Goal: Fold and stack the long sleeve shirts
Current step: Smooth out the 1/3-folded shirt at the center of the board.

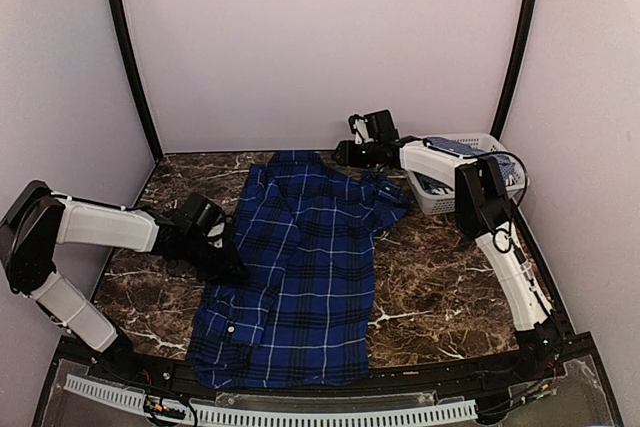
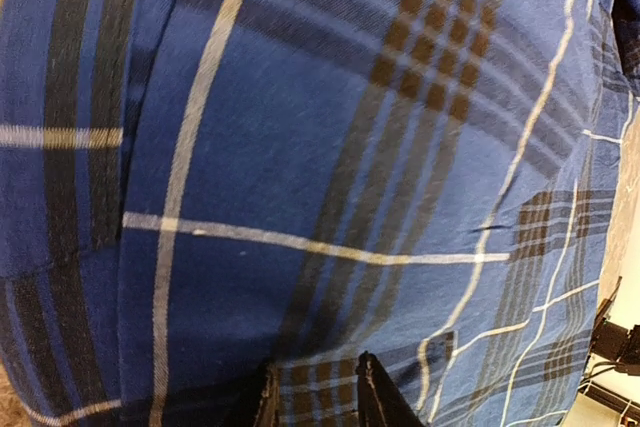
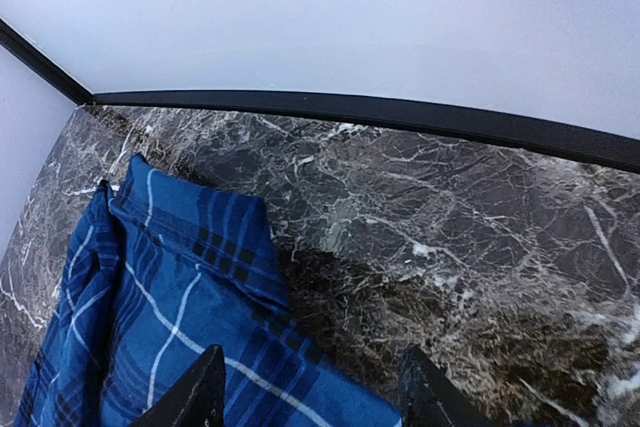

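**Shirt and basket layout**
The plaid shirt (image 1: pixel 300 277) lies lengthwise, with its collar (image 1: pixel 295 159) at the far end, just ahead of the right gripper (image 1: pixel 342 154), whose jaws stand apart and empty. The left gripper (image 1: pixel 228 262) is opening at the shirt's side edge. Right of the right gripper, a basket (image 1: pixel 490 139) holds a lighter shirt (image 1: pixel 452 147).

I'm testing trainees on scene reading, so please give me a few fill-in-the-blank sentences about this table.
The plaid shirt lies spread on the ___ table.
The basket stands at the table's far ___ corner.
On the right gripper, the jaws stand ___, holding nothing.
Missing words: marble; right; open.
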You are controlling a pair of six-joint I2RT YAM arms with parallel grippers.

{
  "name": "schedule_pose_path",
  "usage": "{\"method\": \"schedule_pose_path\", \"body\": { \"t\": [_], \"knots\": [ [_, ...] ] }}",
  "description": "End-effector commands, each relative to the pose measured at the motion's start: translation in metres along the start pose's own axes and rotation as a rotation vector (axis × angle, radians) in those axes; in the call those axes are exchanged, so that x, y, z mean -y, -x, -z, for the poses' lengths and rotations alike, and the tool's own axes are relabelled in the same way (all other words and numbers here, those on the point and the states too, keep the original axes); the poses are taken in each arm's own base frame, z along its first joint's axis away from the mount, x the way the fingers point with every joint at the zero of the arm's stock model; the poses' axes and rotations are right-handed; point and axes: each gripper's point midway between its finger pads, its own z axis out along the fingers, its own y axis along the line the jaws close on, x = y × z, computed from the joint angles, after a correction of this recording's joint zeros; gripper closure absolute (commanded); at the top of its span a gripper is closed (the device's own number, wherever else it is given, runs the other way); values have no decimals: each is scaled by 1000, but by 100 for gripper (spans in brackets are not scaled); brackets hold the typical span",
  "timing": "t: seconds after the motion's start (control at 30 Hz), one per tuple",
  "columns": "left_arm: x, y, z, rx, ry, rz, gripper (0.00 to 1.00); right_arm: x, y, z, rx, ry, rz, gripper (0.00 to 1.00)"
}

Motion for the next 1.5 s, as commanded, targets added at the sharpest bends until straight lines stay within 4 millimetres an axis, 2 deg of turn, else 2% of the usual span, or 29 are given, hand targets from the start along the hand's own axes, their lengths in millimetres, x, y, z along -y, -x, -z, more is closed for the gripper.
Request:
{"method": "schedule_pose_path", "body": {
  "t": [0.0, 0.03, 0.1, 0.13, 0.17, 0.2, 0.23, 0.33, 0.37, 0.5, 0.57, 0.6, 0.7, 0.8, 0.83, 0.87, 0.9, 0.93, 1.0, 1.07, 1.27, 1.37, 1.47],
  "knots": [
    [25, 30, 20, 61, -2, -52, 73, -52, 31, 49, 26, -21, 87, 45],
    [29, 36, 24, 80, 0, -62, 73, -59, 27, 53, 15, -20, 95, 47],
    [52, 62, 39, 154, -28, -96, 73, -72, 13, 58, -20, -14, 99, 49],
    [55, 69, 40, 169, -22, -110, 73, -78, 5, 61, -38, -8, 100, 51],
    [64, 84, 48, 213, -20, -120, 73, -83, -4, 61, -59, -3, 93, 53],
    [62, 90, 45, 218, -2, -127, 73, -89, -12, 63, -75, 12, 87, 55],
    [67, 106, 51, 257, 3, -128, 73, -96, -22, 63, -97, 32, 82, 57],
    [61, 139, 41, 295, 29, -129, 72, -111, -53, 59, -155, 64, 78, 62],
    [59, 156, 37, 311, 37, -119, 72, -113, -63, 57, -177, 63, 79, 63],
    [46, 204, 15, 344, 42, -101, 72, -108, -97, 47, -249, 47, 57, 65],
    [43, 224, 3, 360, -8, -73, 73, -97, -110, 45, -271, 13, 46, 66],
    [48, 234, 3, 389, -40, -71, 73, -91, -116, 46, -281, -13, 42, 67],
    [50, 255, -15, 392, -66, -69, 73, -71, -139, 51, -321, -82, 32, 67],
    [48, 272, -23, 406, -46, -63, 73, -53, -158, 56, -364, -141, 35, 67],
    [40, 274, -32, 396, -30, -51, 73, -48, -163, 58, -376, -156, 33, 66],
    [39, 279, -32, 402, -28, -42, 73, -44, -166, 59, -387, -168, 32, 66],
    [30, 279, -42, 386, -12, -26, 73, -41, -169, 61, -396, -178, 30, 66],
    [28, 283, -42, 385, 4, -18, 73, -37, -170, 63, -402, -191, 31, 66],
    [8, 282, -59, 347, 62, 13, 73, -30, -171, 68, -411, -220, 31, 65],
    [-3, 281, -64, 328, 105, 29, 74, -28, -171, 74, -411, -229, 31, 65],
    [-25, 286, -63, 331, 179, 54, 74, -19, -176, 83, -438, -262, 40, 64],
    [-23, 291, -61, 328, 167, 31, 73, -20, -169, 88, -424, -262, 45, 63],
    [-3, 299, -52, 333, 107, -23, 72, -32, -150, 90, -392, -231, 57, 60]
  ]
}}
